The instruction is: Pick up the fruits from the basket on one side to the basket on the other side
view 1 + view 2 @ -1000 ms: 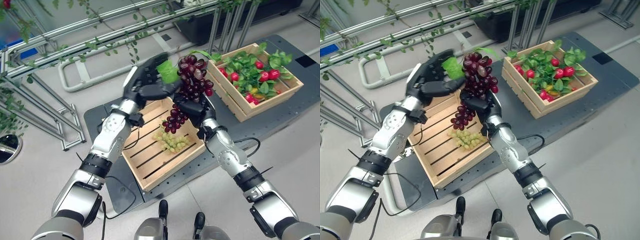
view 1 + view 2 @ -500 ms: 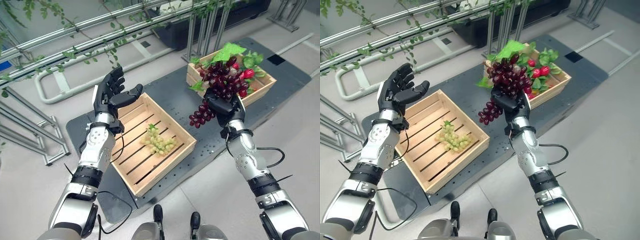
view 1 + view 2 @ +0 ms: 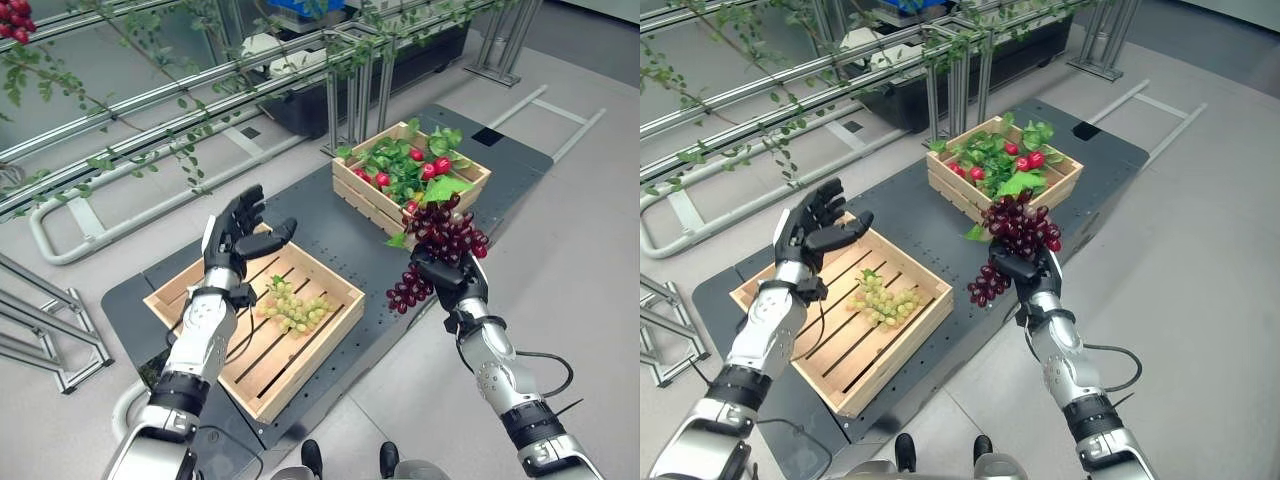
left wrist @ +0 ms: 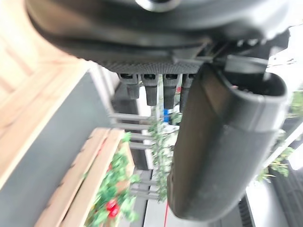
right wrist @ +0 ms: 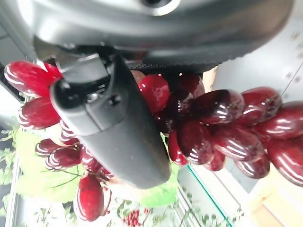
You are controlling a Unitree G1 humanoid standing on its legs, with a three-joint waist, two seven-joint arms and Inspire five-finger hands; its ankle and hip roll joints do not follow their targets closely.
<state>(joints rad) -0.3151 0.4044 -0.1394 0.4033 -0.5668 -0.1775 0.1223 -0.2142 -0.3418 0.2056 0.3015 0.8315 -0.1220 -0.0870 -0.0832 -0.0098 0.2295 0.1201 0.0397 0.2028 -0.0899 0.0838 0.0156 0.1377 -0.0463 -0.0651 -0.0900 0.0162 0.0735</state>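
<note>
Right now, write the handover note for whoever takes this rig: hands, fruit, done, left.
Right hand: shut on the dark red grape bunch with a green leaf, held in the air between the two crates, close to the far one.
Left hand: open, raised above the near crate, holding nothing.
Near slatted wooden crate: a green grape bunch lies inside.
Far wooden crate: leafy greens and small red fruits.
Done: red bunch lifted clear of the near crate.
Left: set it down, then probably fetch the green bunch.
</note>
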